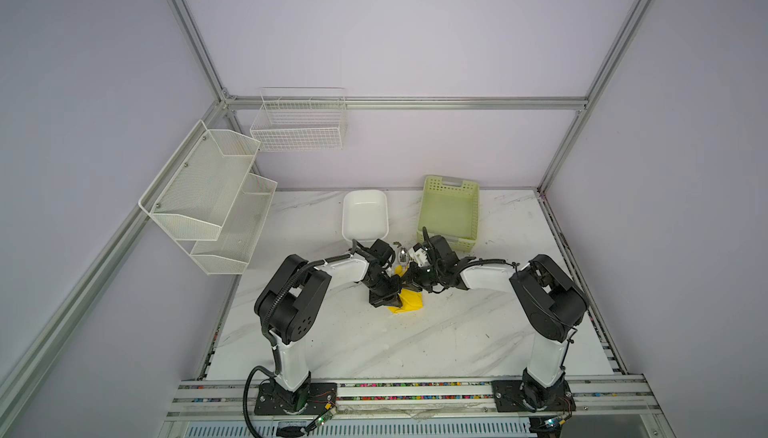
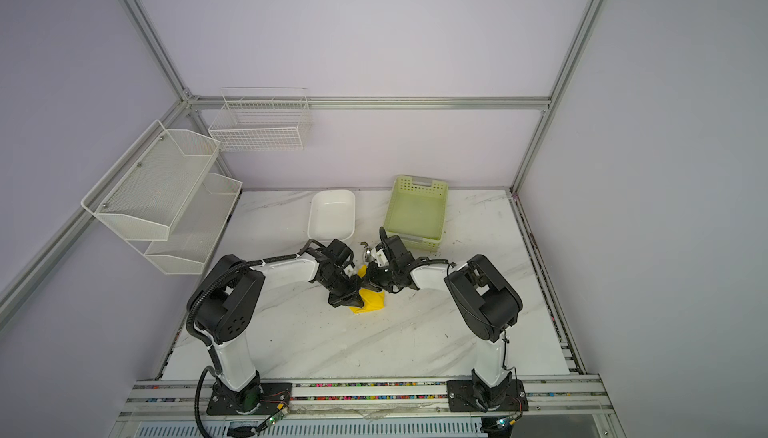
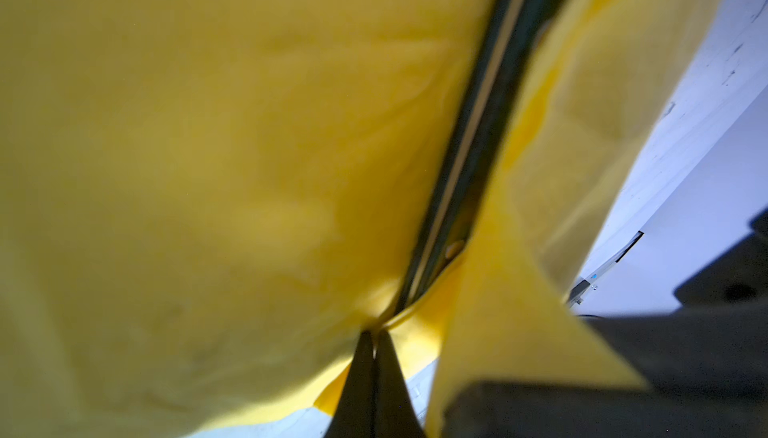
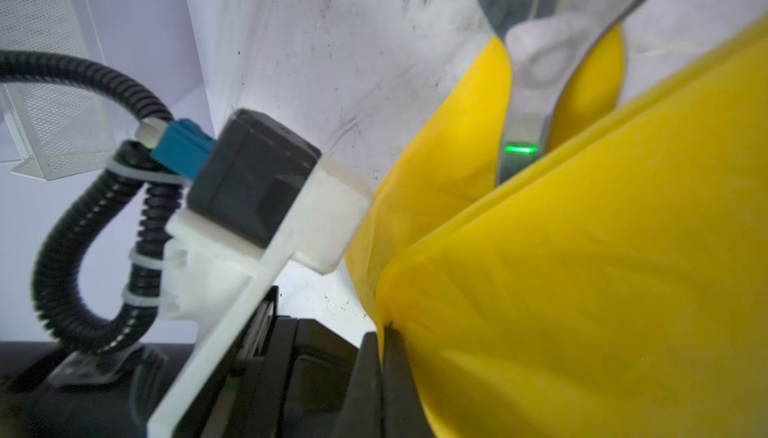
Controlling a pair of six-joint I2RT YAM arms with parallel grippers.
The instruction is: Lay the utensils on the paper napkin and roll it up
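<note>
The yellow paper napkin (image 1: 406, 301) (image 2: 369, 301) lies partly folded at the table's middle, between my two arms. My left gripper (image 3: 375, 334) is shut on a bunched fold of it. My right gripper (image 4: 384, 330) is also shut on an edge of the napkin (image 4: 582, 270). The utensils sit inside the fold. A dark teal handle (image 3: 478, 124) shows in the gap between two napkin (image 3: 208, 145) flaps. A silver utensil neck (image 4: 528, 83) sticks out past the yellow edge. A silver spoon bowl (image 1: 402, 254) (image 2: 368, 254) pokes out behind the grippers in both top views.
A white bowl (image 1: 365, 216) and a pale green perforated basket (image 1: 451, 211) stand just behind the grippers. A white mesh rack (image 1: 208, 195) hangs on the left wall, a wire basket (image 1: 299, 124) on the back wall. The left arm's wrist camera (image 4: 257, 178) is close to my right gripper.
</note>
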